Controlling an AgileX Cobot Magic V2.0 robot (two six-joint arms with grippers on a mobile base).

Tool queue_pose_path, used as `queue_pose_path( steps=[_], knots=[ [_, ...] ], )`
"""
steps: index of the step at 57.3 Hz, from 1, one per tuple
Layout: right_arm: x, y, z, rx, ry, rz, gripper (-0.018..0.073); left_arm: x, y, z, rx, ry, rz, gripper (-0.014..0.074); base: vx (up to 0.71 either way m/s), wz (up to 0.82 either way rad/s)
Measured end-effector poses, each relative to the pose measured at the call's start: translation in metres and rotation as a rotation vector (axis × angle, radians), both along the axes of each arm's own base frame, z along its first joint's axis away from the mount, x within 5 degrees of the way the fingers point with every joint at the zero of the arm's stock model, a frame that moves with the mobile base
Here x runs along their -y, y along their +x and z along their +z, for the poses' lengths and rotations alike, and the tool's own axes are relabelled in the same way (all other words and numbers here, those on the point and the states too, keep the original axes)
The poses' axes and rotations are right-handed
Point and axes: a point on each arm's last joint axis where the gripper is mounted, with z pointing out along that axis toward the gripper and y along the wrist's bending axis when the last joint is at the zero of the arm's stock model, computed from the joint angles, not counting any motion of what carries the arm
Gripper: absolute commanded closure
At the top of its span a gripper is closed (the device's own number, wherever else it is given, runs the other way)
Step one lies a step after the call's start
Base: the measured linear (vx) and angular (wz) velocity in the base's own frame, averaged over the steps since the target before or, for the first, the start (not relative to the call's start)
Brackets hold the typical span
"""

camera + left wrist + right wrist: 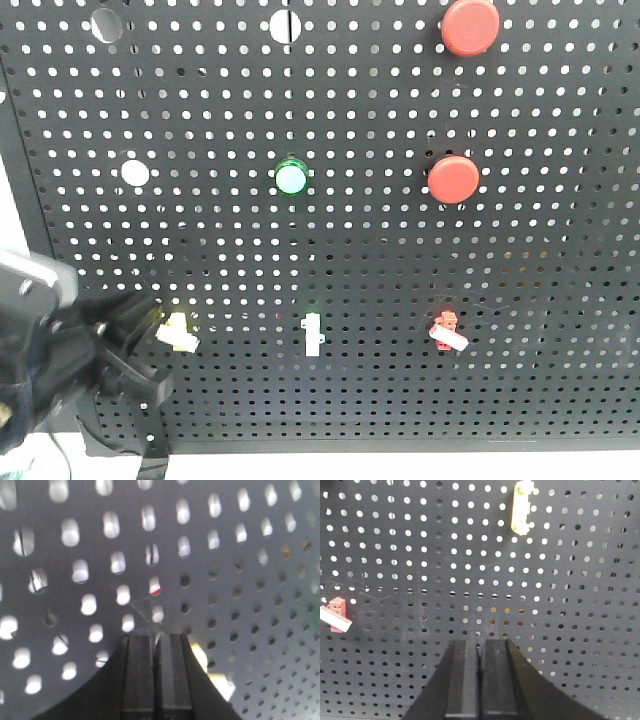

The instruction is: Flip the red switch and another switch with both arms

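Left gripper: shut, fingers pressed flat together, nothing between them, tips close up against the pegboard. Just right of the tips in the wrist view, a blurred yellow patch (sharper from the front): the yellow switch, low on the board's left side, directly beside the gripper's nose; touching or a hair apart, cannot tell. Right gripper: likewise closed, fingers together, empty, pointed at bare board and not seen touching it. Off to its left in the right wrist view and a little higher, well apart from the tips: the red switch, red base with white lever slanting across its lower end. In the front view, same switch low on the board's right side. Up and right of the right gripper, a cream toggle (which of the other toggles, cannot tell). Farther out on the board: white toggle between the two switches, green round button above it, two large red push buttons above the red switch.
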Motion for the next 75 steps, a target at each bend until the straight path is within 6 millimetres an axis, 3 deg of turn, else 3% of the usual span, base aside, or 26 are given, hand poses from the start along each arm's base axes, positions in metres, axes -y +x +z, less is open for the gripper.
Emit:
queue_pose_path(
  steps=[20,34,48,59,75],
  knots=[
    [0.0,0.0,-0.003,-0.038,0.0,-0.003,0.0566,0.001,0.001,-0.006,-0.065,0.03,0.004,0.0594,0.0,0.0],
    [0.0,0.0,-0.004,-0.045,0.0,-0.003,0.0566,-0.002,-0.001,-0.02,-0.2,0.085,0.024,0.0594,0.0,0.0],
    [0.0,0.0,-0.004,-0.044,0.0,-0.003,0.0566,0.003,-0.004,-0.019,-0.212,0.091,0.008,0.0594,0.0,0.0],
    [0.0,0.006,-0.006,-0.062,0.052,-0.001,0.0566,0.008,-0.026,-0.009,-0.172,0.055,-0.037,0.0594,0.0,0.0],
    [-0.007,0.032,-0.006,-0.002,0.11,0.078,0.0566,-0.006,-0.069,-0.028,-0.211,-0.007,-0.038,0.0594,0.0,0.0]
  ],
)
